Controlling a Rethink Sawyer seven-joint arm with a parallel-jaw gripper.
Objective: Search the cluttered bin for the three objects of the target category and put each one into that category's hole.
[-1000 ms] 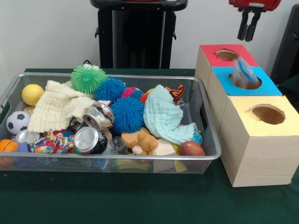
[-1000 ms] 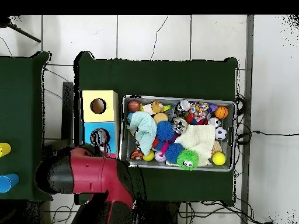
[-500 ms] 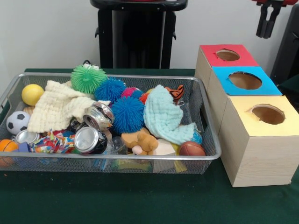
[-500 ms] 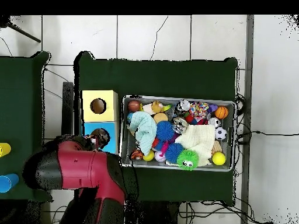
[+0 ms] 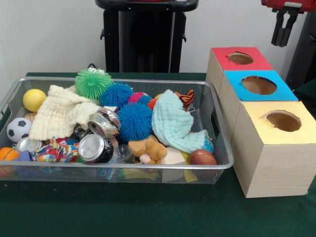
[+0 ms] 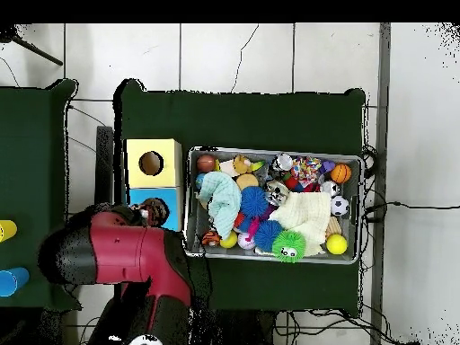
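The wire-mesh bin (image 5: 118, 167) stands on the green table, full of toys; it also shows in the overhead view (image 6: 269, 151). One wrinkly clear plastic piece (image 5: 122, 154) lies near the bin's front wall, between a silver can and a tan plush toy. No other clear pieces show. My gripper (image 5: 282, 30) hangs at the top right, above the blue-topped box. It is closed and empty. In the overhead view the red arm (image 6: 126, 256) hides it.
Three wooden boxes stand right of the bin, each with a round hole: red top (image 5: 240, 58), blue top (image 5: 259, 85), yellow top (image 5: 283, 120). The bin holds spiky balls, cloths, silver cans (image 5: 95, 147) and small sport balls. The pedestal (image 5: 145, 34) stands behind.
A clear plastic piece that was dropping at the blue hole one second ago is gone from sight. My gripper has moved right, still above the blue box.
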